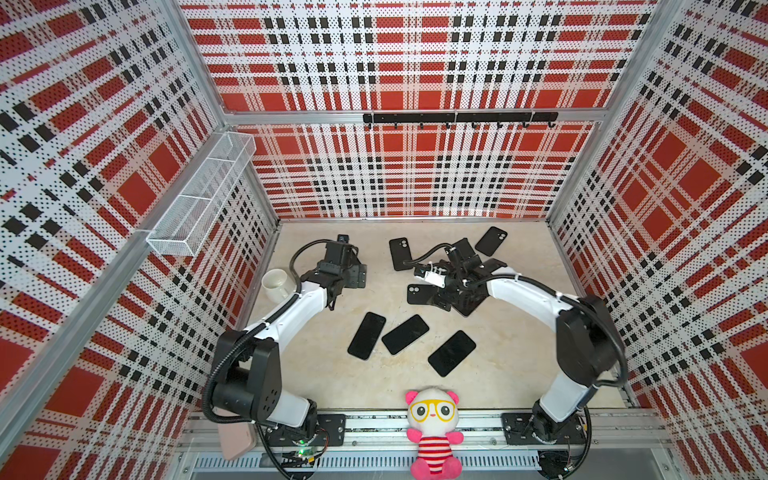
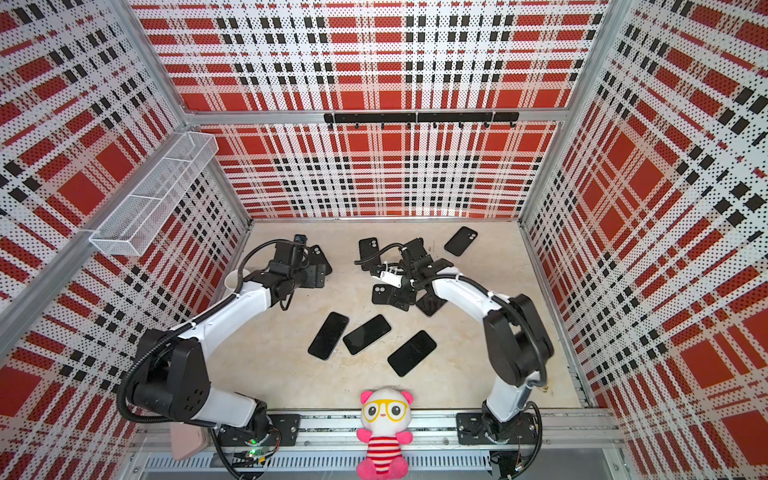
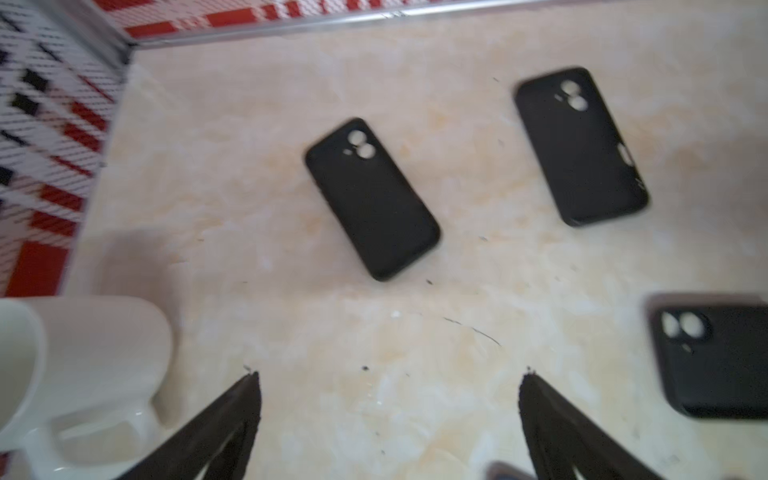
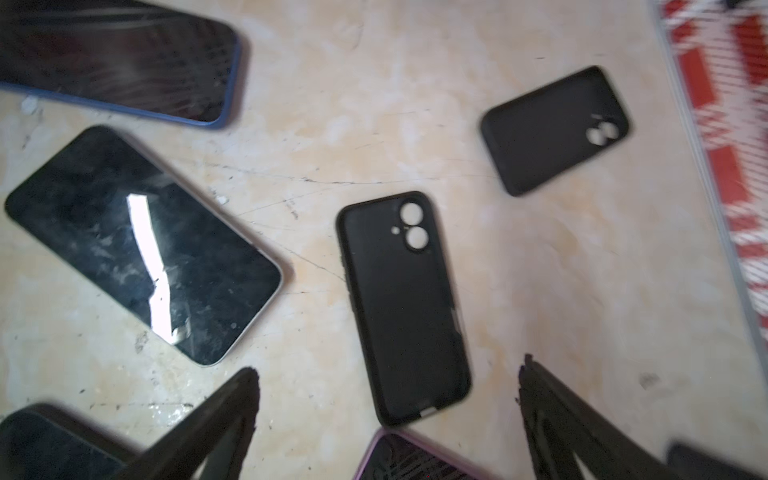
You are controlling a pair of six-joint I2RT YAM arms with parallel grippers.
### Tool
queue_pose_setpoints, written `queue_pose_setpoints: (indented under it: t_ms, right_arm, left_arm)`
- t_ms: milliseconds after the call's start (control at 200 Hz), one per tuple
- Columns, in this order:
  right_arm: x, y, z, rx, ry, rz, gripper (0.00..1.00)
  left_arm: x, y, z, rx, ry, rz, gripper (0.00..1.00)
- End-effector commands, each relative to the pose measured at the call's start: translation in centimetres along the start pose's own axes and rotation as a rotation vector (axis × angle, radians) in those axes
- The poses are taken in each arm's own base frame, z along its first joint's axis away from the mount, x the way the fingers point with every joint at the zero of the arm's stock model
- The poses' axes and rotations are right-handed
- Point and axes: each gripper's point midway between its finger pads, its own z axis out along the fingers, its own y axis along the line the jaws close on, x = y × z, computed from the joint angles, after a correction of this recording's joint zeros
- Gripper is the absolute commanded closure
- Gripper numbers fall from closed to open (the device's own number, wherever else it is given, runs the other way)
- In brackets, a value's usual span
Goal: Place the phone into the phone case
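Bare table lies open between the left pincer's spread jaws, with a white mug close at its side. The right pincer is hemmed in: a black case reaches between its open jaws, and phones crowd near.

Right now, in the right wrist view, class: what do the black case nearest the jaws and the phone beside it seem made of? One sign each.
Case: likely silicone or soft plastic, matte; no glare. Phone: glossy glass front; a bright streak reflects off it. Pale rim, possibly metal.
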Motion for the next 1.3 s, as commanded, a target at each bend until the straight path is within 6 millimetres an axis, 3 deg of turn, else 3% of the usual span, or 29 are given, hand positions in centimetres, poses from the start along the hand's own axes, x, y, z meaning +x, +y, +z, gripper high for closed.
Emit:
queue_pose_setpoints:
  t_ms: [0, 115, 210, 431, 787, 1298]
  right_arm:
    - [-1.5, -3.6, -3.8, 0.224, -0.091, 0.322, 0.0]
    - [0.2, -4.6, -6.9, 0.292, -0.11, 0.566, 0.0]
    - [2.0, -4.1, -8.5, 0.301, -0.131, 0.678, 0.0]
    - [5.6, -1.8, -10.1, 0.305, -0.088, 0.826, 0.0]
    - [7.7, -1.3, -9.6, 0.315, -0.02, 0.88, 0.0]
    - [9.2, -0.9, -8.1, 0.311, 0.043, 0.856, 0.0]
  left_arm:
    - [3.7, -2.5, -0.7, 0.097, 0.164, 0.084, 0.02]
    - [5.9, -4.3, -1.1, 0.122, 0.25, 0.164, 0.02]
    - [7.5, -4.9, -0.8, 0.135, 0.311, 0.21, 0.02]
    - [10.5, -7.2, -0.5, 0.235, 0.409, 0.318, 0.02]
    - [15.1, -8.5, 0.5, 0.237, 0.524, 0.394, 0.02]
    - [15.0, -8.9, 2.3, 0.232, 0.54, 0.428, 0.02]
